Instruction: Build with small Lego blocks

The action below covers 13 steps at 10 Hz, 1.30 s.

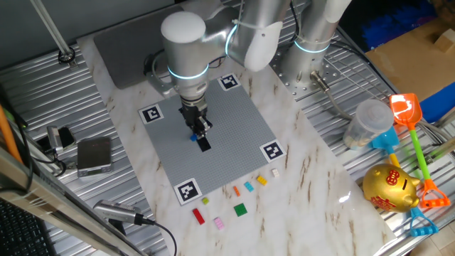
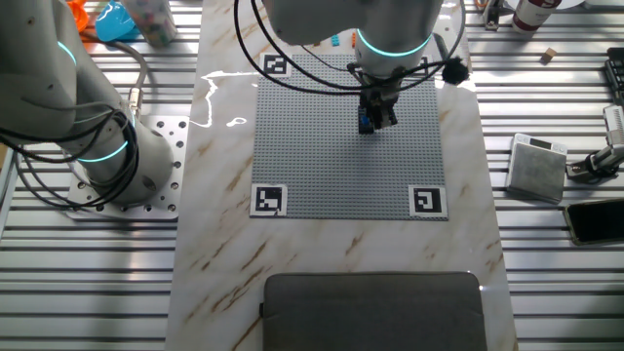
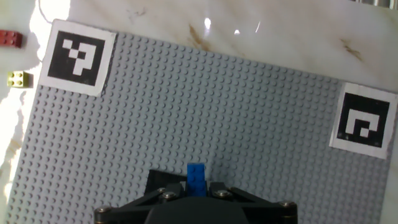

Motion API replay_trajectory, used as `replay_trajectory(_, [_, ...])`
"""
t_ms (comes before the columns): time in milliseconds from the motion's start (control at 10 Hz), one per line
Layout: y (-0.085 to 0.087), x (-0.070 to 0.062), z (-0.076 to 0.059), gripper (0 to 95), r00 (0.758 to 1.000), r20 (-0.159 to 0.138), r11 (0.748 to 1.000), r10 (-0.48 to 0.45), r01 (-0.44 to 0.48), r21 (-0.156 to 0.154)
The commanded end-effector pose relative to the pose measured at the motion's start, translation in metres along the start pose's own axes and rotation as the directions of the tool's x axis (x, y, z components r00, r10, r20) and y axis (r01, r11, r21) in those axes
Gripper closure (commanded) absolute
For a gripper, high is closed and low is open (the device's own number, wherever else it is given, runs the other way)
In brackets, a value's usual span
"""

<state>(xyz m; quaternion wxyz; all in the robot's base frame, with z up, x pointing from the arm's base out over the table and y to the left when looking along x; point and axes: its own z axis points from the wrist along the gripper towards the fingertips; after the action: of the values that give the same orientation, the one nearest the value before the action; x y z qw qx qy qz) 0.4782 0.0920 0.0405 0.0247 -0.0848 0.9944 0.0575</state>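
My gripper (image 1: 197,135) is over the middle of the grey studded plate (image 1: 234,121), shut on a small blue Lego block (image 3: 197,178) that sticks out between the fingers. It also shows in the other fixed view (image 2: 369,122), just above the plate (image 2: 322,156). I cannot tell whether the blue block touches the studs. Loose small blocks lie on the marble beside the plate's near edge: red (image 1: 198,216), pink (image 1: 219,223), green (image 1: 240,209), orange (image 1: 236,190), light blue (image 1: 249,186), yellow (image 1: 261,180), white (image 1: 276,172). The hand view shows a red block (image 3: 11,39) and a yellow one (image 3: 18,78).
Black-and-white markers (image 1: 186,190) sit at the plate's corners. A golden piggy bank (image 1: 389,188), toy shovels (image 1: 409,117) and a plastic cup (image 1: 366,122) lie to the right. A grey box (image 1: 94,155) and cables lie to the left. The arm's base (image 2: 97,146) stands beside the marble.
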Motion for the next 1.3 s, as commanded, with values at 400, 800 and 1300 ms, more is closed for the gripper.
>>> replay_trajectory(400, [0.008, -0.004, 0.009, 95.0, 0.996, -0.024, 0.994, 0.086, -0.084, 0.07])
replay_trajectory(800, [0.008, -0.005, 0.012, 95.0, 0.996, -0.024, 0.994, 0.083, -0.081, 0.074])
replay_trajectory(1300, [0.006, -0.001, 0.019, 95.0, 0.996, -0.017, 0.993, 0.089, -0.088, 0.074])
